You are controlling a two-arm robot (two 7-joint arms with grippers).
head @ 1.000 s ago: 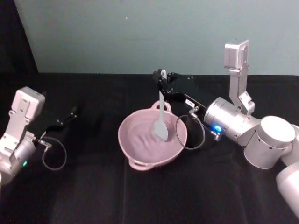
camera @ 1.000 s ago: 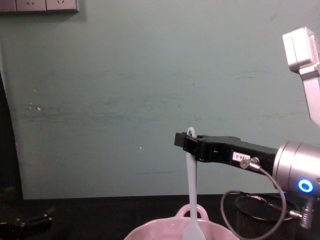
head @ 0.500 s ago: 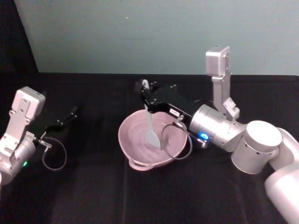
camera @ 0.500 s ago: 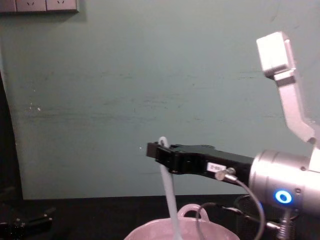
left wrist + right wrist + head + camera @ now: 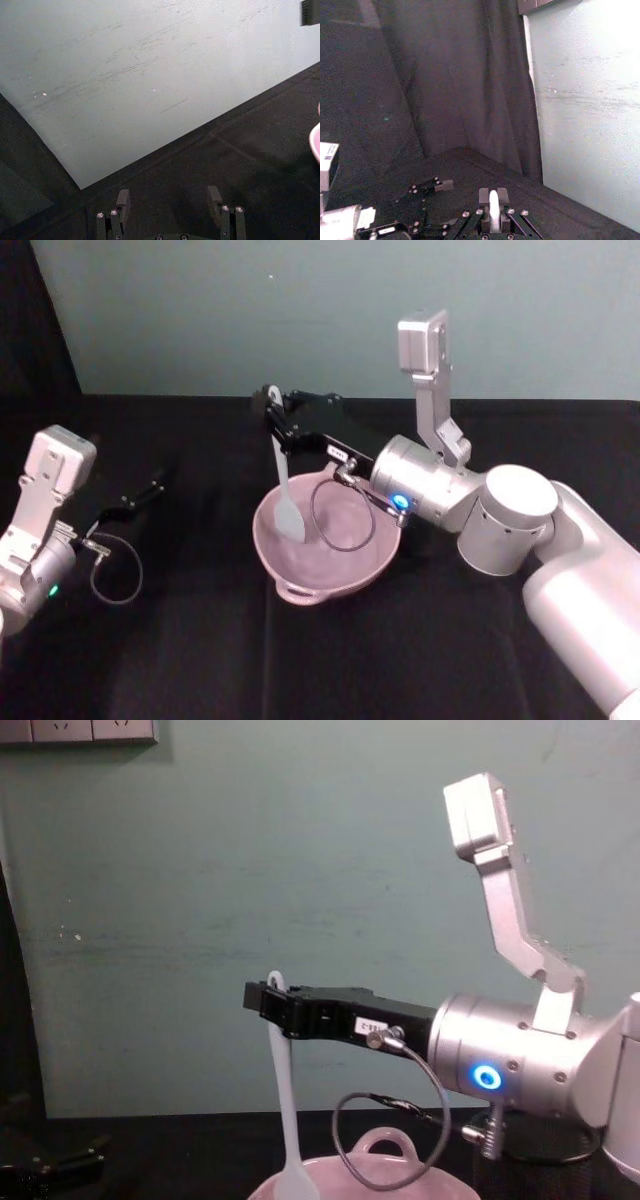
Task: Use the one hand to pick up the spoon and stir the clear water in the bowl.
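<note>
- Right claw (image 5: 273, 418), clamped on the spoon (image 5: 284, 485) at its handle top, hangs above the pink bowl (image 5: 345, 582), mid-counter; the blade dips inside at the left.
- A grey cable (image 5: 336, 1135) loops across the bowl's middle.
- Left claw (image 5: 150, 486), fingers parted and empty, sits far left on the black counter (image 5: 200, 640).

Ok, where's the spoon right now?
In the head view the spoon hangs upright from the right gripper, its blade down inside the left part of the pink bowl at table centre.
</note>
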